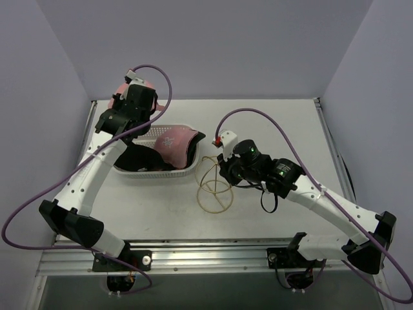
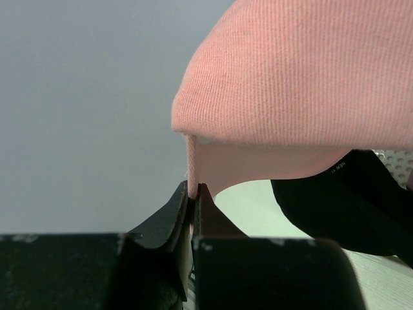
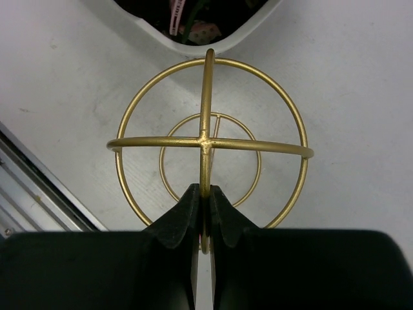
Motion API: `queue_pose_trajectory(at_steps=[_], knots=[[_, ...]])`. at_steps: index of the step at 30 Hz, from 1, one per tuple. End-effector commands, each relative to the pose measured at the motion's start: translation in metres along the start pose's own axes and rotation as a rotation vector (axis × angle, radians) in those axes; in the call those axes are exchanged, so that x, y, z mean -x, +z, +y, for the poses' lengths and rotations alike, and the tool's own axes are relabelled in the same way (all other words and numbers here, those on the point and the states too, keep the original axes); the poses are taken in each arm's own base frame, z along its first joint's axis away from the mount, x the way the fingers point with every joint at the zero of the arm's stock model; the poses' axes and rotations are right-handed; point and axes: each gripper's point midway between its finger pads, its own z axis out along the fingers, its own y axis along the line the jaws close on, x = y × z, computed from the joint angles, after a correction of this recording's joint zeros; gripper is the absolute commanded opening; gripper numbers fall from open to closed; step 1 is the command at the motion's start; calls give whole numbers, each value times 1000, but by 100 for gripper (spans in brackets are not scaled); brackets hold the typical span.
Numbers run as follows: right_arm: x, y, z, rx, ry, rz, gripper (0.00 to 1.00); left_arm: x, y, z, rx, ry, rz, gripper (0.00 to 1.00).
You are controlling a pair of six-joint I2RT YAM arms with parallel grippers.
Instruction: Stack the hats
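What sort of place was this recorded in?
Likely a lab robot cell, not a home: a white table boxed in by lavender panels, with the left arm and right arm bolted to a metal rail at its near edge.

- Flat white table [image 1: 277, 123].
- White perforated plastic basket [image 1: 169, 174] resting on its left half.
- Gold wire globe-shaped stand [image 1: 215, 188] just right of the basket.

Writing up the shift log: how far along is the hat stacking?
Done: nothing stacked; the stand is bare. In hand: left gripper pinches a pink hat; right gripper clamps the stand's wire. Left: a second pink hat and dark hats lie in the basket.
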Motion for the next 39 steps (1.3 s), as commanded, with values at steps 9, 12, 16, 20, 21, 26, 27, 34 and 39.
queue_pose_trajectory(at_steps=[9, 12, 16, 20, 21, 26, 27, 34, 39], knots=[[59, 1, -74, -346, 144, -217, 0, 14, -13, 15, -6, -90, -68, 2], [69, -3, -101, -400, 208, -270, 0, 15, -15, 14, -16, -93, -75, 2], [74, -13, -155, -509, 274, -305, 0, 18, -17, 13, -30, -101, -88, 2], [80, -14, -185, -525, 302, -322, 0, 21, -17, 9, -42, -104, -95, 2], [78, -10, -191, -537, 303, -306, 0, 22, -17, 7, -49, -105, -98, 2], [76, 1, -210, -571, 302, -282, 0, 28, -16, 0, -64, -99, -104, 2], [76, 4, -211, -566, 303, -281, 0, 30, -17, 0, -67, -97, -107, 2], [78, 9, -220, -555, 329, -303, 0, 34, -21, -2, -70, -93, -121, 2], [73, 19, -225, -548, 325, -276, 0, 34, -24, -2, -80, -87, -125, 2]])
